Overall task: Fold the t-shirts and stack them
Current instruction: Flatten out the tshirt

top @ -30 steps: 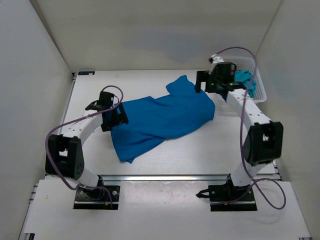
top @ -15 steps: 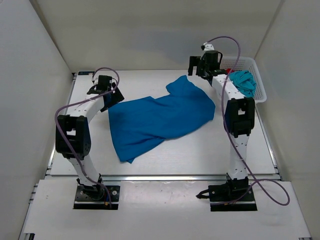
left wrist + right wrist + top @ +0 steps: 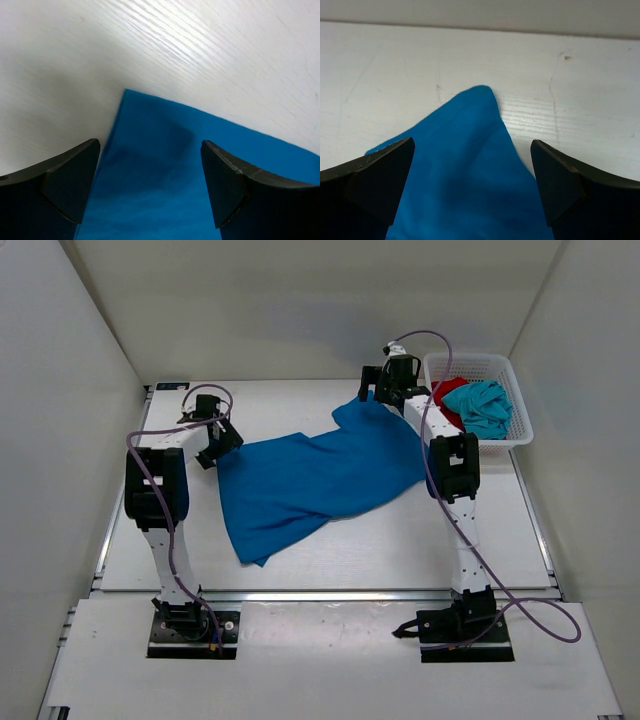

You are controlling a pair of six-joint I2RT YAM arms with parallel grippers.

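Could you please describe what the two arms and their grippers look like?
Both the left arm and right arm are slim white tubes with boxy black joint housings, bolted on black base plates. A thin purple cable loops along each. The left gripper and right gripper have matte black, wedge-shaped fingers. I see no markings.

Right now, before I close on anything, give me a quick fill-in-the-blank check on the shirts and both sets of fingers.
The shirt spread on the table is ____. The red shirt and teal shirt lie in the white ____. The left fingers and right fingers, each over a corner of the spread shirt, are ____.
Missing words: blue; basket; open.
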